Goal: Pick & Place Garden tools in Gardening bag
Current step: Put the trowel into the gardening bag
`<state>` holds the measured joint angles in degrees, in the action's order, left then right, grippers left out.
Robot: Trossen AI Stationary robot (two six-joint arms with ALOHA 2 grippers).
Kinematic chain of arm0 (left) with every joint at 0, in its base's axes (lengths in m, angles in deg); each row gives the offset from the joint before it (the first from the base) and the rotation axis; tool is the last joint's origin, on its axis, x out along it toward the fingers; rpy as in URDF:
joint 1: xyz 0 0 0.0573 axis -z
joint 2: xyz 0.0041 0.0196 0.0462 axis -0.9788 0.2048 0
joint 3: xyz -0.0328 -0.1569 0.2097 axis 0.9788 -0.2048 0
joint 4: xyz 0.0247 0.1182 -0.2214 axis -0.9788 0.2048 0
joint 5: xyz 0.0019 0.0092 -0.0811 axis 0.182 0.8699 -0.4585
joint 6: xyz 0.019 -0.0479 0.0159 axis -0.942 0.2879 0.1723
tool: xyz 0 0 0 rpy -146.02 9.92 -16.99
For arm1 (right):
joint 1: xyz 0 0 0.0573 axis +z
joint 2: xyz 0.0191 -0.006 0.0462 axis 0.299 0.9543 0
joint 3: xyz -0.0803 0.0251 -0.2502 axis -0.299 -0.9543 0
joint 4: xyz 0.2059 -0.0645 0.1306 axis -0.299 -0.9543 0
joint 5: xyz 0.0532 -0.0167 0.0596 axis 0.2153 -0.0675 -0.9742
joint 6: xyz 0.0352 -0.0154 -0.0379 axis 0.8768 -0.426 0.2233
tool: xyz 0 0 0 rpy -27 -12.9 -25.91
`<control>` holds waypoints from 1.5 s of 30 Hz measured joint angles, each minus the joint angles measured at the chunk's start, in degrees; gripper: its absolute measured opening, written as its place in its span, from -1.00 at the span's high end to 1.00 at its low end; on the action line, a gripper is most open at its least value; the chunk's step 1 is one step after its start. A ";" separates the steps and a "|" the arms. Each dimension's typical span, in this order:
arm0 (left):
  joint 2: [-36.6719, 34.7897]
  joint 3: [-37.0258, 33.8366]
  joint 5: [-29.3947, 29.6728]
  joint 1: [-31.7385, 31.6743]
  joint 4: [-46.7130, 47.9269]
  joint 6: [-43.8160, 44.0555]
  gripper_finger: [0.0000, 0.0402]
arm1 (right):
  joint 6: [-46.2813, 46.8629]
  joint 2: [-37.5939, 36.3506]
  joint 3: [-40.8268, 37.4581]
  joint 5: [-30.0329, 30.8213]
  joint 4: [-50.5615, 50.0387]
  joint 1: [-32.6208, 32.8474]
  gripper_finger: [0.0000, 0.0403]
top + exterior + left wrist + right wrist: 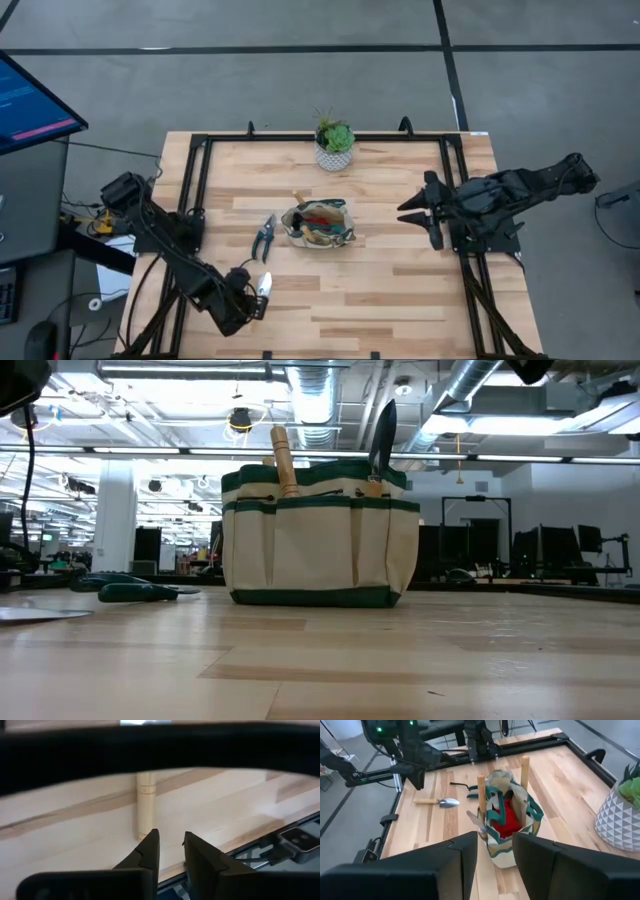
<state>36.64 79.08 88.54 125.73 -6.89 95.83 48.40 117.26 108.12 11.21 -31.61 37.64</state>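
High: your left gripper (262, 292) over trowel (264, 285) near front-left; bag (317, 225) mid-table, right arm farther.
Left wrist: jaws slightly apart, handle (145, 806) running straight ahead, probably not gripped.
Right wrist: right gripper (495, 855) part open, empty.

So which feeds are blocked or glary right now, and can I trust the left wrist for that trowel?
Left wrist view: a dark band blocks the top; the trowel's wooden handle shows just past the left gripper, fingers apart. Low view: bright ceiling lights behind the gardening bag; pruning shears low and soft. High view: even light, trowel's handle blocked by the left gripper.
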 joint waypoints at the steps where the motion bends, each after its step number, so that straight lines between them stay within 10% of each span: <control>1: -0.03 0.00 0.98 0.00 -0.32 -0.10 0.69 | 0.20 0.08 0.00 -0.02 -0.28 0.01 0.42; 14: -2.30 0.00 1.33 -0.93 -1.12 -9.90 0.69 | 1.52 0.25 0.00 -0.04 -1.73 -0.01 0.42; 30: 4.67 0.00 -4.32 -3.51 -0.32 -7.37 -0.17 | 3.10 0.32 0.00 -0.15 -2.79 -0.02 0.42; 45: 10.49 -0.04 -11.65 -10.71 -0.22 -18.29 -0.09 | 4.61 0.34 -0.04 -0.28 -3.08 0.01 0.42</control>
<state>47.13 79.03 76.89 115.02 -7.11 77.54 53.01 117.60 108.08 10.93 -34.69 37.65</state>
